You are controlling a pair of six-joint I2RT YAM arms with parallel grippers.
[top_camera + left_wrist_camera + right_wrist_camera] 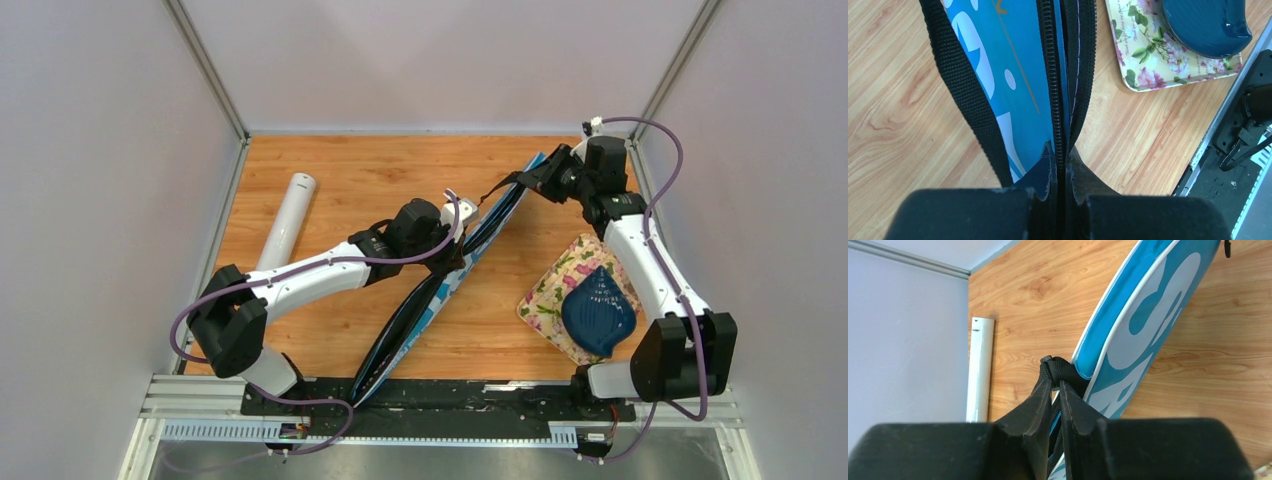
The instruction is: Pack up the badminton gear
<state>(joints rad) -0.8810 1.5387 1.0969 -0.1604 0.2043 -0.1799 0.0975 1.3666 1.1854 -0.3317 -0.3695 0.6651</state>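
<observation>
The blue SPORT cover [440, 290] is held on edge, slantwise across the counter [380, 170]. The left jaws are closed on its black zipper seam near its middle; the right jaws are starting to open at a black tab at its far end. The white tube [285, 220] is laid well left of the cover; the floral tray [545, 295], bearing a dark blue shell-shaped object [598, 312], is seen to its right.

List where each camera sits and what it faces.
Top external: above and behind the bases, looking down on the table; both arms show, at the blue cover.
Left wrist: on the left gripper, looking along the cover's zipper; its shut fingers show.
Right wrist: on the right gripper, facing the white tube; its slightly open fingers show.
Shared: both wrist views show the blue cover.
</observation>
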